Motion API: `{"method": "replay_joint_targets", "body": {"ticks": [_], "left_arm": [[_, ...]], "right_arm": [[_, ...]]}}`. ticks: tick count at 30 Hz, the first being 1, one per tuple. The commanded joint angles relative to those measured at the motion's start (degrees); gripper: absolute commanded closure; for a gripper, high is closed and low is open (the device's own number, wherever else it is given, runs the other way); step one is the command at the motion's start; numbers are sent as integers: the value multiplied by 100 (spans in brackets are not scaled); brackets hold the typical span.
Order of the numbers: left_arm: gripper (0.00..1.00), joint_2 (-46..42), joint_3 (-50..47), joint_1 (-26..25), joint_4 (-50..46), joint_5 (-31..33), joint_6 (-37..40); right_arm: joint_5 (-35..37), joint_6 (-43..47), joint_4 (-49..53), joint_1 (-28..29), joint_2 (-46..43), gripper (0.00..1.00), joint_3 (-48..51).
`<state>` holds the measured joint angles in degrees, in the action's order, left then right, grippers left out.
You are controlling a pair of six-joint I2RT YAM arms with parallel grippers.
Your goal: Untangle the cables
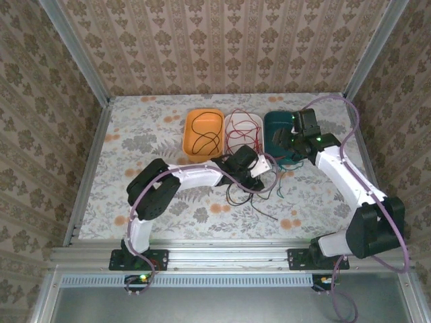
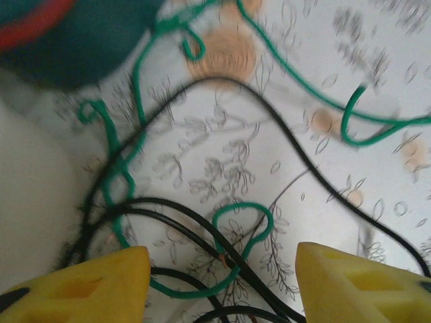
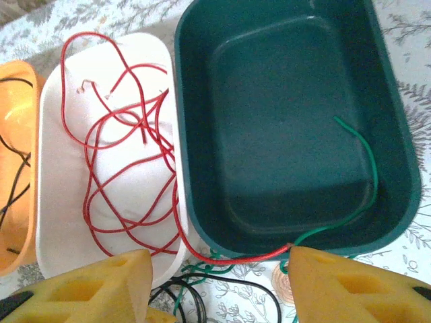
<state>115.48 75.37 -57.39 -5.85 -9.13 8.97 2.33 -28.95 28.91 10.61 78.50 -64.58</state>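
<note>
Cables partly sorted; 2 colours left tangled.
On the table (image 1: 135, 134), the white tray (image 3: 54, 202) holds the red cable (image 3: 236, 260). The right gripper (image 3: 221, 254) is held half-open and empty by the green tray (image 3: 397, 202). The black cable (image 2: 222, 79) and green cable (image 2: 244, 204) lie knotted under the half-open, empty left gripper (image 2: 222, 252).
</note>
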Motion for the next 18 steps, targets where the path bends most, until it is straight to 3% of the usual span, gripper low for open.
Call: {"method": "replay_joint_targets", "body": {"ticks": [1,5,11,18], "left_arm": [[46,82,127,-106,-316,420,58],[59,174,178,-114,-317,416,-74],[99,68,33,-103,-218,231,-107],[100,-707,-371,110,165,-20,-249]], "right_arm": [[-259,-146,-3,-193,-235,43,111],[-322,-88,5,-270,-250,43,125],[-341,-145,-60,-271,-253,43,202],[-321,-215,-113,-314,-210,43,204]]}}
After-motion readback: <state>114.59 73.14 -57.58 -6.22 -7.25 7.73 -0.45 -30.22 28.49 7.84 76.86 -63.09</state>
